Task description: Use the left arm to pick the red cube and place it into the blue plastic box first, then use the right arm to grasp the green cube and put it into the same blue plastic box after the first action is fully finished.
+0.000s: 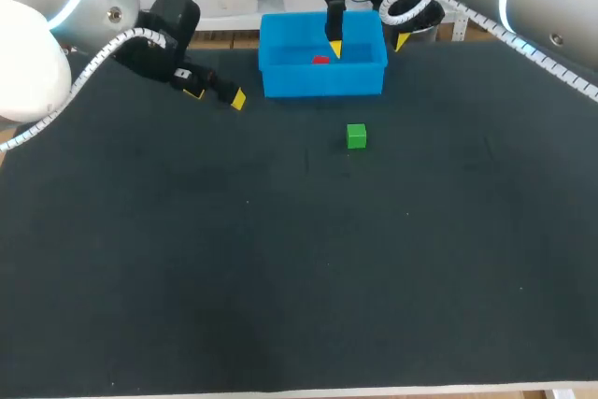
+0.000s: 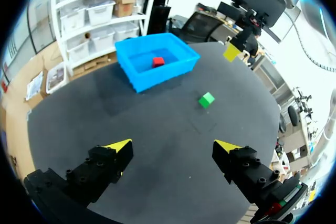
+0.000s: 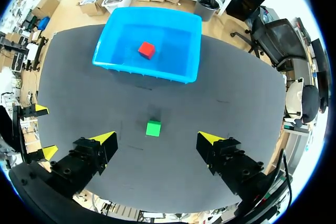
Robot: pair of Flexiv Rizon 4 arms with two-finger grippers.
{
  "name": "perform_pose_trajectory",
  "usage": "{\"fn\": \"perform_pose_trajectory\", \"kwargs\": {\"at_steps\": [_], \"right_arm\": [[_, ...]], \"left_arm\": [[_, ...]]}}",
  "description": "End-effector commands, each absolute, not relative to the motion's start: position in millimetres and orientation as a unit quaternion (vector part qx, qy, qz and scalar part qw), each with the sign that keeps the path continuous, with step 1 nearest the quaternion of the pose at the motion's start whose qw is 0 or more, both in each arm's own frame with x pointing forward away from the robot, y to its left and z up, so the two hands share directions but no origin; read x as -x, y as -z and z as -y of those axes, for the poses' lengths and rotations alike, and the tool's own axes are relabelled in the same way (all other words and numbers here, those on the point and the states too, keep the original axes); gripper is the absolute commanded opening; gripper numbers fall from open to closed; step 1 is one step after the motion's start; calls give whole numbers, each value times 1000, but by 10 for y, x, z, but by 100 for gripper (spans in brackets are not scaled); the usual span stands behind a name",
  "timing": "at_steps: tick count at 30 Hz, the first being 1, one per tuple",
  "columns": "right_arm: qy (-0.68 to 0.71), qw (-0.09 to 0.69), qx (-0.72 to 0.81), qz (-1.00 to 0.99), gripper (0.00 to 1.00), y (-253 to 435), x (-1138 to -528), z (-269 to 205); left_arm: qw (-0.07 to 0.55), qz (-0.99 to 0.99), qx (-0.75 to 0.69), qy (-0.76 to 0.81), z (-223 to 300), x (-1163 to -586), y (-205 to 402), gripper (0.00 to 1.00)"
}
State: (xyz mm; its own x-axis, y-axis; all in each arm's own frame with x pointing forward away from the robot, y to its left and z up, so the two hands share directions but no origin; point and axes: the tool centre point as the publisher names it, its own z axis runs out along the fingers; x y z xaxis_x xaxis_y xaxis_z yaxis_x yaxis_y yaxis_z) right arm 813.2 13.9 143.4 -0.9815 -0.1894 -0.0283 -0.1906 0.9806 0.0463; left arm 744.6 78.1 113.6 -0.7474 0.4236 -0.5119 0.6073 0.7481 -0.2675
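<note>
Left claw (image 2: 173,146) stands wide open, holding nothing; right claw (image 3: 156,138) is likewise wide and empty; small green cube (image 3: 153,128) sits ahead of it on the black table (image 1: 280,277); small red cube (image 1: 320,60) lies inside the blue plastic box (image 1: 322,81); the first placement looks done, the green cube's not yet begun.

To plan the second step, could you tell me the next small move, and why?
Probably lower the open right gripper onto the green cube: the red cube already lies in the box, the left gripper is open and empty, and the green cube sits just ahead.
</note>
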Motion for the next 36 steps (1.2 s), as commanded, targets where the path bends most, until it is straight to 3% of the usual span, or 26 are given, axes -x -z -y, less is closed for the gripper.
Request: {"fn": "perform_pose_trajectory", "kwargs": {"at_steps": [1, 17, 36], "right_arm": [[-25, 14, 95, -995, 100, -1431, -8116, -134], [37, 3, 57, -998, 100, -1240, -8080, -191], [4, 48, 33, -998, 100, -824, -7930, -194]], "left_arm": [[216, -908, -285, 217, -796, -7447, -1129, 100], [216, -908, -285, 217, -796, -7447, -1129, 100], [216, -908, -285, 217, -796, -7447, -1129, 100]]}}
